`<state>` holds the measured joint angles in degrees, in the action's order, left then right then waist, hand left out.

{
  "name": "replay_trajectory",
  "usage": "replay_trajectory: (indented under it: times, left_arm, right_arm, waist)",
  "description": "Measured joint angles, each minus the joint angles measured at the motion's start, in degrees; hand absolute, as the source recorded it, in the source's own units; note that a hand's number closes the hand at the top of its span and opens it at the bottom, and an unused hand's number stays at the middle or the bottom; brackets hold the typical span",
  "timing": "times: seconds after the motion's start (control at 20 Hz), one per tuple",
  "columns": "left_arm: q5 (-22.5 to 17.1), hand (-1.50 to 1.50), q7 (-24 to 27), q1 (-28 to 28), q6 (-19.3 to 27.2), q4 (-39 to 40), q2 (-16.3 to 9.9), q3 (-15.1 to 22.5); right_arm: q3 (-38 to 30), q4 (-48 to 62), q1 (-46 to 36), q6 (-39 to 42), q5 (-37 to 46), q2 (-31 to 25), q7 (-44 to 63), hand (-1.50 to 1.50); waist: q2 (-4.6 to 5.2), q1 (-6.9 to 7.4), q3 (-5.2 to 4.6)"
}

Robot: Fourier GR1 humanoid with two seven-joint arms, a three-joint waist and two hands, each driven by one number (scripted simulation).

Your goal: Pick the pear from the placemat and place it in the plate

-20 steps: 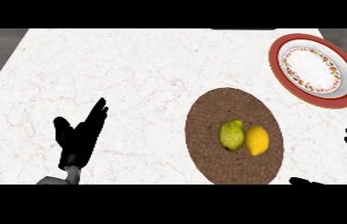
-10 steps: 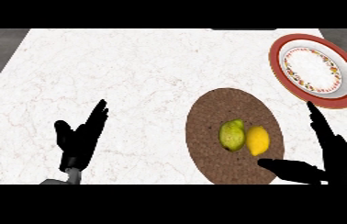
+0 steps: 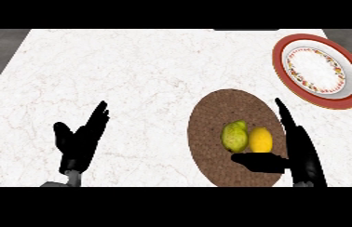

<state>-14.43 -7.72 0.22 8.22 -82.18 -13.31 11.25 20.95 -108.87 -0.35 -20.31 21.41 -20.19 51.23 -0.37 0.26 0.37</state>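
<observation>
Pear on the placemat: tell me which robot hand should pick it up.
Right. The right robot hand is open beside the placemat, its thumb just below the pear. The left robot hand rests open, far across the counter.

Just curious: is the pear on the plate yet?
No. The pear lies on the placemat beside a lemon; the plate holds nothing.

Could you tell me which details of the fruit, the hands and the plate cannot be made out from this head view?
- Pear: its right side touches or overlaps the yellow fruit; which is unclear.
- Right hand: whether its thumb touches either fruit cannot be told; its wrist is cut off by the lower edge.
- Placemat: right rim hidden by the right hand.
- Plate: right edge cut off.
- Left hand: forearm cut off below.
</observation>
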Motion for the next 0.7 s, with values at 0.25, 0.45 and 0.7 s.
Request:
replay_trajectory:
  times: [0.25, 0.45, 0.7]
  left_arm:
    - [0.9, 0.0, -2.2, 0.5, 0.1, -1.8, 0.3, -0.6]
    - [1.4, 0.0, -2.7, 0.4, 0.0, -1.7, 1.1, -1.1]
    - [2.7, 0.0, -2.2, 0.6, -0.4, -1.7, 2.1, -1.6]
  right_arm:
    - [0.9, 1.3, -0.9, 1.6, 4.2, 2.2, 2.2, -1.5]
    - [1.2, 4.4, -1.2, 2.5, 7.1, 3.8, 3.1, -1.5]
    - [0.0, 8.6, -2.6, 3.8, 8.6, 6.0, 2.5, -1.5]
  waist:
    - [0.08, -0.12, -0.11]
    - [0.1, -0.13, -0.11]
    - [0.08, -0.13, -0.07]
